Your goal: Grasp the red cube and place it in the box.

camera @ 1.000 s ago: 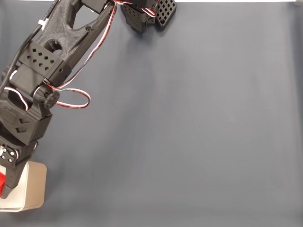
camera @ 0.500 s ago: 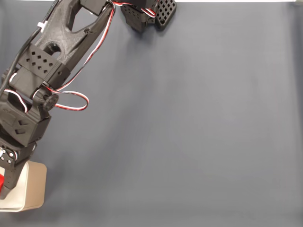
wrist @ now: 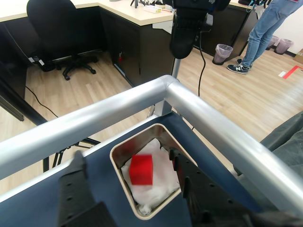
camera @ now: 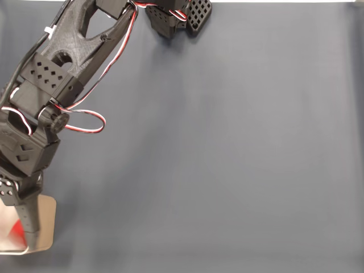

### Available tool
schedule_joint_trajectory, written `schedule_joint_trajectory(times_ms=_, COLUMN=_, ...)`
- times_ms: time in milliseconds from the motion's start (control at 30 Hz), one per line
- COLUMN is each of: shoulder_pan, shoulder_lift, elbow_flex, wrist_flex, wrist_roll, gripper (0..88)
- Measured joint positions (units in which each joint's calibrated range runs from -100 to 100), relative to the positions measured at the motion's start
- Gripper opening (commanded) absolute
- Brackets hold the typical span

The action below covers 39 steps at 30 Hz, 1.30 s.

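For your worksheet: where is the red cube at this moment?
In the wrist view the red cube sits inside the box, on its white lining, between the open jaws and touching neither.

Cube (wrist: 141, 169) bright red, plain. Box (wrist: 120, 152) tan rim, white inside. Gripper (wrist: 127, 165) black; arm (camera: 54, 74) black w/ red-white-black wires (camera: 91, 116). Table (camera: 227, 148) dark blue-grey, no pattern. Rail (wrist: 208, 123) silver, floor (wrist: 227, 90) light wood (wrist view).

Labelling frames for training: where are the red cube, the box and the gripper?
red cube (wrist: 141, 169), wrist view, front face.
box (wrist: 122, 147), wrist view, left rim.
gripper (wrist: 127, 163), wrist view, midway between fingertips.
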Motion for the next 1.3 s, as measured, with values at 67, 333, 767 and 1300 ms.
schedule_joint_trajectory(times_ms=67, shoulder_pan=0.1, shoulder_lift=0.0, elbow_flex=-0.4, wrist_flex=0.0, wrist_roll=0.2, gripper=58.8)
schedule_joint_trajectory(times_ms=333, shoulder_pan=0.1, shoulder_lift=0.0, elbow_flex=-0.4, wrist_flex=0.6, wrist_roll=0.3, gripper=60.7)
schedule_joint_trajectory(times_ms=767, shoulder_pan=0.1, shoulder_lift=0.0, elbow_flex=-0.4, wrist_flex=0.6, wrist_roll=0.2, gripper=60.7)
schedule_joint_trajectory(times_ms=1300, shoulder_pan=0.6, shoulder_lift=0.0, elbow_flex=-0.4, wrist_flex=0.6, wrist_roll=-1.1, gripper=57.0)
